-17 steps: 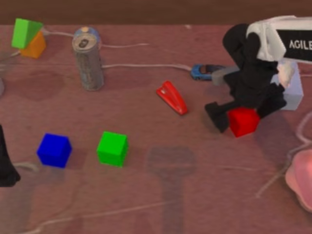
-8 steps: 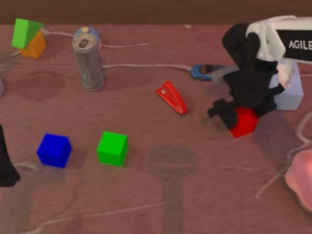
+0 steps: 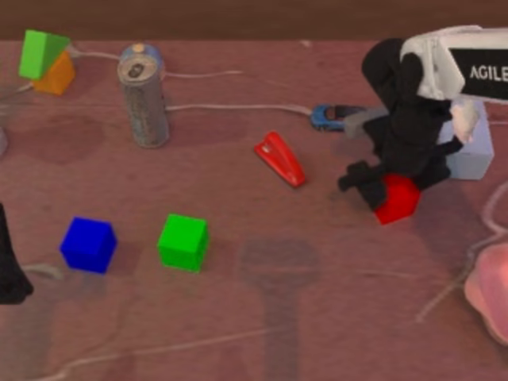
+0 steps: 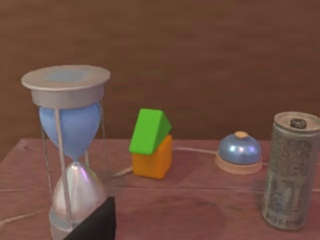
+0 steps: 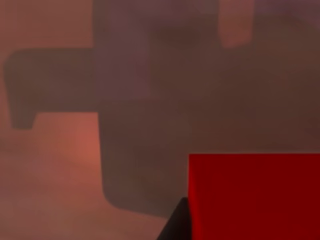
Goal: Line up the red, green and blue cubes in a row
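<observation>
Gripping the red cube (image 3: 399, 200), my right gripper (image 3: 381, 190) sits at the right side of the bench (image 3: 262, 333), fingers closed around the cube; the right wrist view shows the cube's red face (image 5: 255, 197) filling one corner with a dark finger (image 5: 175, 225) against its edge. Whether the cube is on the surface or lifted slightly off it, I cannot tell.

Green cube (image 3: 183, 242) and blue cube (image 3: 88, 244) sit on the near left part of the bench, blue to the left of green, close to each other but apart with a gap between. Both are well apart from the red cube.

Left gripper (image 3: 9, 266) is parked at the left edge; only a dark piece of it shows, so I cannot tell its finger state.

Other items: red stapler (image 3: 280, 159) lies mid-bench, between the green cube and the right gripper. Drink can (image 3: 144, 95) stands upright far left. Lime-green wedge (image 3: 41, 52) rests on an orange block (image 3: 57, 75) in the far left corner. Small blue toy car (image 3: 329, 117) lies just left of the right arm. Pale box (image 3: 470, 155) sits behind the right gripper, pink object (image 3: 490, 294) at the right edge. Left wrist view shows an hourglass (image 4: 70, 145) and a call bell (image 4: 240, 152) near the wedge.
</observation>
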